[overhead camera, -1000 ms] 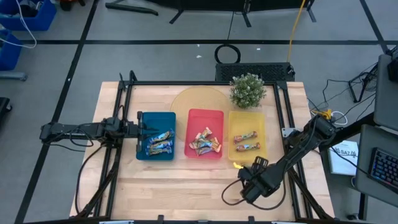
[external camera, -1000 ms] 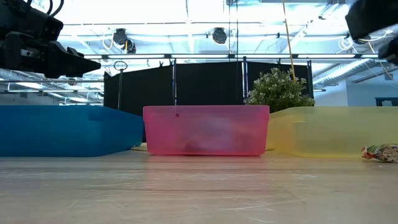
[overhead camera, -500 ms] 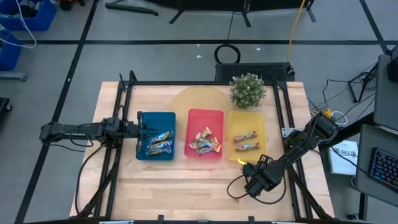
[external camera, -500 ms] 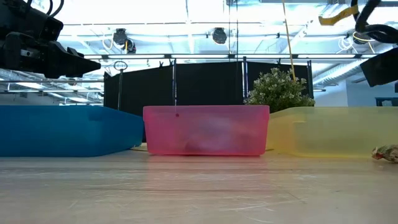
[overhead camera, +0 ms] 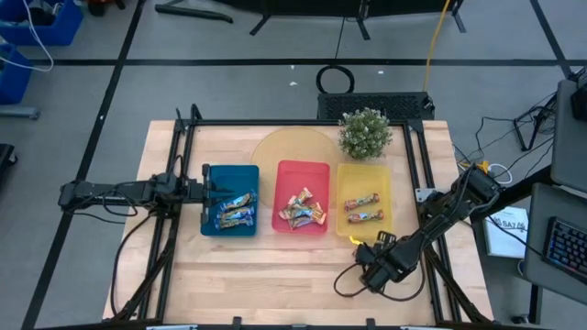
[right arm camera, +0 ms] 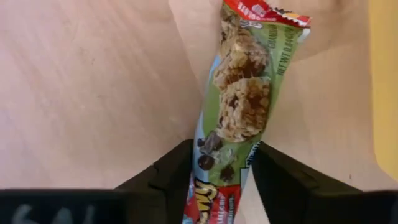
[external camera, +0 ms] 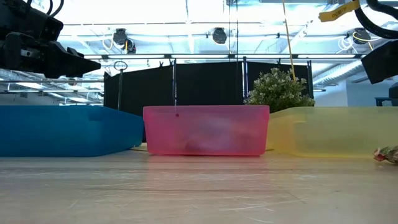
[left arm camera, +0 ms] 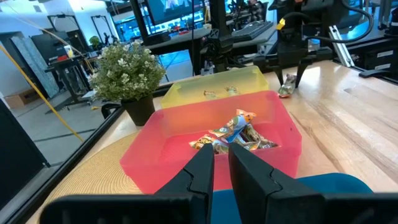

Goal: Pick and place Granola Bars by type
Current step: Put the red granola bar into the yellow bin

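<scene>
A red-green granola bar (right arm camera: pixel 239 106) lies flat on the wood just in front of the yellow tray (overhead camera: pixel 341 225); the low view shows it at the right edge (external camera: pixel 387 154). My right gripper (right arm camera: pixel 222 177) is open over it, one finger on each long side of the bar's near end. Other bars lie in the trays: blue-yellow ones (overhead camera: pixel 236 209) in the blue tray (overhead camera: pixel 207 227), gold ones (overhead camera: pixel 301 211) in the red tray (overhead camera: pixel 282 169), red-green ones (overhead camera: pixel 364 209) in the yellow tray. My left gripper (left arm camera: pixel 222 163) hovers slightly open above the blue tray. My right gripper points down from above with its fingers (right arm camera: pixel 168 177) along the two long edges of the bar's near end (right arm camera: pixel 217 168). The bar lies flat on the table. Whether the fingers touch the wrapper, I cannot tell.
A potted plant (overhead camera: pixel 365 133) stands behind the yellow tray, beside a round mat (overhead camera: pixel 280 147) at the table's far side. A black frame (overhead camera: pixel 174 238) runs along both table sides. Bare wood (overhead camera: pixel 266 275) lies in front of the trays.
My right gripper has come down, settling over the bar. The bar has slid slightly toward the table's right. The left arm has kept still.
</scene>
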### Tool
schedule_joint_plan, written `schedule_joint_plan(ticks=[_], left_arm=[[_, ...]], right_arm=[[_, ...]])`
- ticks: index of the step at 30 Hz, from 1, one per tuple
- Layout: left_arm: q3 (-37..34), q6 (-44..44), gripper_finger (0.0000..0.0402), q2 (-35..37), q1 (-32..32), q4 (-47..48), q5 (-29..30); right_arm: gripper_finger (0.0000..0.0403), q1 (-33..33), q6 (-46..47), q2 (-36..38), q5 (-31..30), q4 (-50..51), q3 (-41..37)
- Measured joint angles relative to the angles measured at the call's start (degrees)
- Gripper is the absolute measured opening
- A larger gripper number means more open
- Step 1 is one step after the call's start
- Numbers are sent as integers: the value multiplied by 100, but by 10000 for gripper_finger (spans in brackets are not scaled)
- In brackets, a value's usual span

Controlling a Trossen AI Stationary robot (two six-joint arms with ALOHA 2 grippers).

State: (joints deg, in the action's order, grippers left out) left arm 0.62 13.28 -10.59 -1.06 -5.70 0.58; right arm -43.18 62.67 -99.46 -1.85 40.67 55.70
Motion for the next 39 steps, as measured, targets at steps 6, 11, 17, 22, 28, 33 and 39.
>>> schedule_joint_plan(ticks=[6,11,17,22,28,33,39], left_arm=[[0,0,58,0,0,0,2],[0,0,58,0,1,-2,0],[0,35,58,0,2,-4,0],[0,44,58,-2,2,-4,0],[0,62,58,-1,1,-8,0],[0,149,58,0,2,-9,0],[0,277,58,0,2,-10,2]], right_arm=[[86,-2,-191,14,40,-90,0],[40,24,-538,389,191,-240,-34],[41,204,-1057,1245,80,-563,-24],[36,459,-1768,1983,-446,-588,-17],[32,1041,-2980,2915,-1558,-207,-13],[28,2266,-3967,3437,-1898,316,-11],[30,4107,-4877,3368,-1216,1303,-11]])
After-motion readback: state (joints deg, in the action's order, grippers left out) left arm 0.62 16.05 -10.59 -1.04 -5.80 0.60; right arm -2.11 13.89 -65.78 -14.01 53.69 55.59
